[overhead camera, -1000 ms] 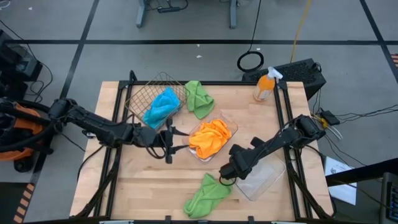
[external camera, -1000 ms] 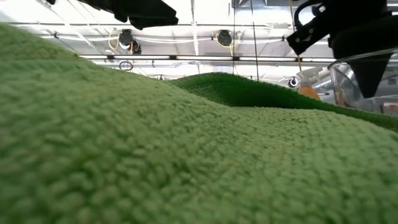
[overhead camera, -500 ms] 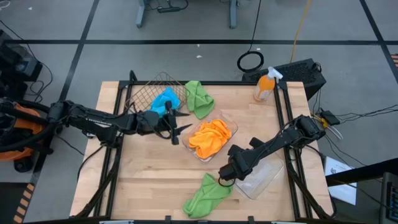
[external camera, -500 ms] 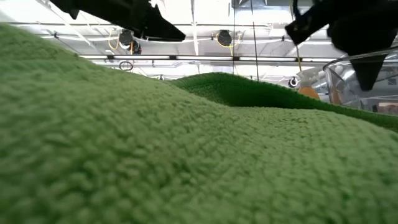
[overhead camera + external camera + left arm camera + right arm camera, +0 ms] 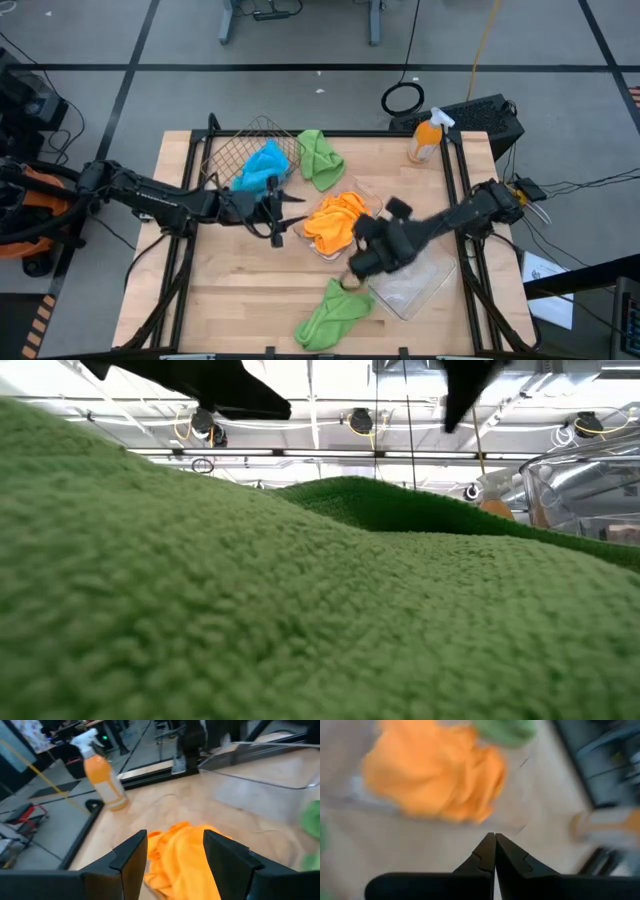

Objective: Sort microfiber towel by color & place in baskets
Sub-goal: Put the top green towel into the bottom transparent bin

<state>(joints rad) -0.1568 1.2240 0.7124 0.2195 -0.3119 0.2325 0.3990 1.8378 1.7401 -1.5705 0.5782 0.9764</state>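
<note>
A blue towel lies in the dark wire basket. One lime green towel lies on the table beside the basket. Another green towel lies at the near edge and fills the low view. Orange towels are heaped in a clear tray. A second clear tray sits to the right. My left gripper is open and points at the orange heap. My right gripper hovers shut and holds nothing. It is between the near green towel and the orange tray.
An orange spray bottle stands at the far right corner, also in the left wrist view. Bare wood lies along the table's near left part. The black table frame runs along the sides.
My left gripper moved toward the far edge, up to the blue towel, then settled beside the orange tray. The blue towel stayed in the basket. My right gripper rose off the near green towel and swung fast toward the orange tray. The green towel stayed put.
</note>
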